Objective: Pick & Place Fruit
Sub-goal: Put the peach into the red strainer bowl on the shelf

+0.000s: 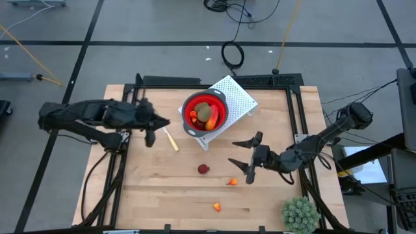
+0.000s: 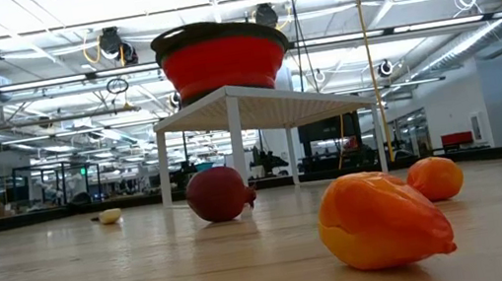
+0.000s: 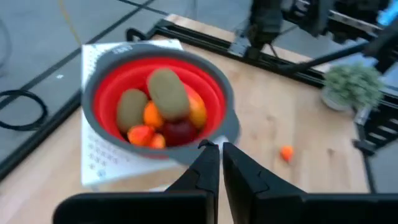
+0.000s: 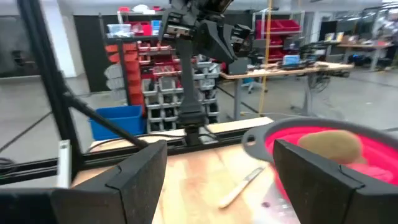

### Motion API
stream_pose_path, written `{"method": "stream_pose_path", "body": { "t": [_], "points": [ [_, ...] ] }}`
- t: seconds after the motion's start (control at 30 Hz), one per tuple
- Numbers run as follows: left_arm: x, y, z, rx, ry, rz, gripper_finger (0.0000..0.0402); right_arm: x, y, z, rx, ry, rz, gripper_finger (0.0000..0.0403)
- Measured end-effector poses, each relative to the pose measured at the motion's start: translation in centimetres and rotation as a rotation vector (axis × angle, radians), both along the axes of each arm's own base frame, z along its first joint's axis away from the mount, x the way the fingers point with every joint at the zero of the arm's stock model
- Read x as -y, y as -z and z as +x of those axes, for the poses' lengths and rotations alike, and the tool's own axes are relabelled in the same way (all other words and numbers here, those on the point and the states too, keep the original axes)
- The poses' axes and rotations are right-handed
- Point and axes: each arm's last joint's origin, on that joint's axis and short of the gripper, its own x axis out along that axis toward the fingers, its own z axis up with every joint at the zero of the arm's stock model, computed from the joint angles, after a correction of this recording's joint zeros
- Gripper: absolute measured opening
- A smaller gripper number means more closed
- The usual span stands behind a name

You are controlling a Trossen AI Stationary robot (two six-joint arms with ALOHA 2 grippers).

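Observation:
The red bowl [image 1: 205, 114] sits on a white perforated stand [image 1: 238, 96] and holds olive-brown ovals [image 3: 169, 93], orange bits and a dark red piece. On the table lie a dark red ball [image 1: 203, 169] and two orange bits [image 1: 233, 181] [image 1: 216, 207]; the low view shows the ball [image 2: 219, 193] and the orange bits [image 2: 382, 218] [image 2: 434, 178] close up. My left gripper [image 1: 164, 122] is shut, left of the bowl and above the table; its wrist view shows it [image 3: 221, 158] near the bowl's rim. My right gripper [image 1: 240, 153] is open wide, right of the dark red ball and high above the table.
A cream-handled knife [image 1: 171, 139] lies left of the bowl, below my left gripper. A spiky green plant ball [image 1: 300, 214] stands at the near right corner. Black frame rails [image 1: 298, 110] run along the table's edges. Bare wood [image 1: 149, 188] spreads over the near left.

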Motion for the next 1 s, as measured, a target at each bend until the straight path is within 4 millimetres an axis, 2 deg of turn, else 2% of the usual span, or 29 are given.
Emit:
{"method": "stream_pose_path", "body": {
  "t": [0.1,0.23,0.37,0.57,0.7,0.8,1.0],
  "points": [
    [0.5,0.4,-1.4,0.02,0.039,-0.014,0.0006,-0.5,0.1,0.1,-0.002,-0.015,0.024,0.0282],
    [1.0,0.5,-2.4,0.043,0.076,-0.016,0.0008,-1.4,0.4,1.4,-0.073,-0.028,0.029,0.0276],
    [1.5,0.7,-2.6,0.044,0.113,0.021,0.0018,-2.8,0.8,3.1,-0.186,-0.115,0.075,0.0269],
    [2.4,1.9,-2.5,0.007,0.135,0.054,0.0014,-4.9,1.7,5.3,-0.374,-0.249,0.116,0.0266],
    [3.2,2.5,-2.8,-0.001,0.169,0.036,0.0002,-5.4,3.3,5.1,-0.624,-0.418,0.129,0.0265],
    [3.6,2.8,-3.1,0.004,0.17,0.026,0.0009,-5.1,4.7,4.0,-0.834,-0.489,0.07,0.0265],
    [4.4,3.5,-3.3,-0.004,0.156,0.016,0.0018,-4.4,7.0,2.8,-0.994,-0.575,-0.02,0.0265]
  ]
}}
